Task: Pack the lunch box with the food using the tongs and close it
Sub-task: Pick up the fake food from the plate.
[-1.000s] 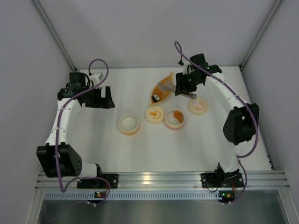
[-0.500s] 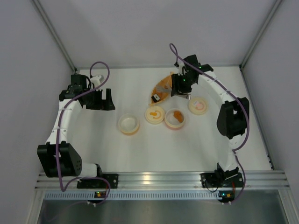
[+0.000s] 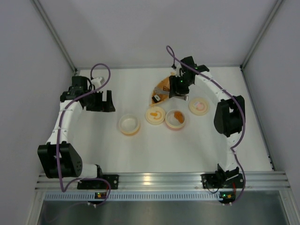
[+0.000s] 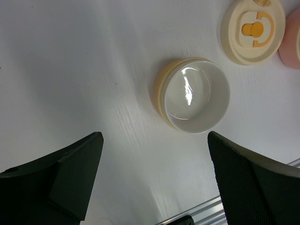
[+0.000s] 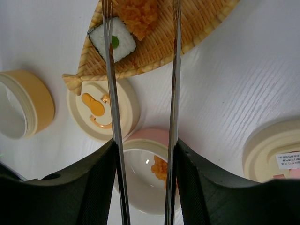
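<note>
The right claw (image 5: 144,159) grips the tongs (image 5: 112,103) by both thin arms, which stand apart; the tongs reach out over the woven leaf tray (image 5: 197,23); on the tray lie a sushi roll piece (image 5: 112,40) and an orange fried lump (image 5: 138,11); one arm crosses the roll, the other runs just beside the lump; the pink lunch box bowl (image 5: 140,187) holds one large orange fried lump; the left claw (image 4: 154,140) is wide open and holds nothing, above the table (image 4: 70,56) near an empty yellow bowl (image 4: 194,96).
</note>
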